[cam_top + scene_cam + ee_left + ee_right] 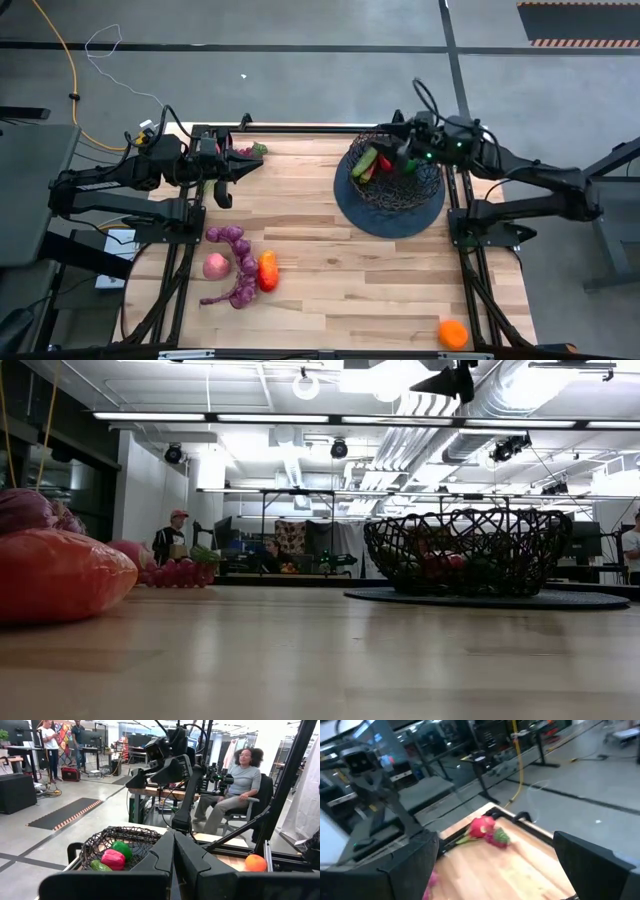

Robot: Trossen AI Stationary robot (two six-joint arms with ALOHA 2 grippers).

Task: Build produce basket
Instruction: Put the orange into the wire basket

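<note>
Right gripper [400, 158], fingers spread wide, hangs over the round black wire-mesh basket [392, 185] at 1 o'clock on the tabletop [330, 270] (red and green produce [372, 163] inside). Left gripper [232, 172], fingers pressed together, waits at 11 o'clock.

table [330, 260]: pale wood planks, smooth matt
basket [465, 550]: black wire mesh
base disc [390, 215]: dark grey, matt
orange piece [60, 575]: glossy
</note>
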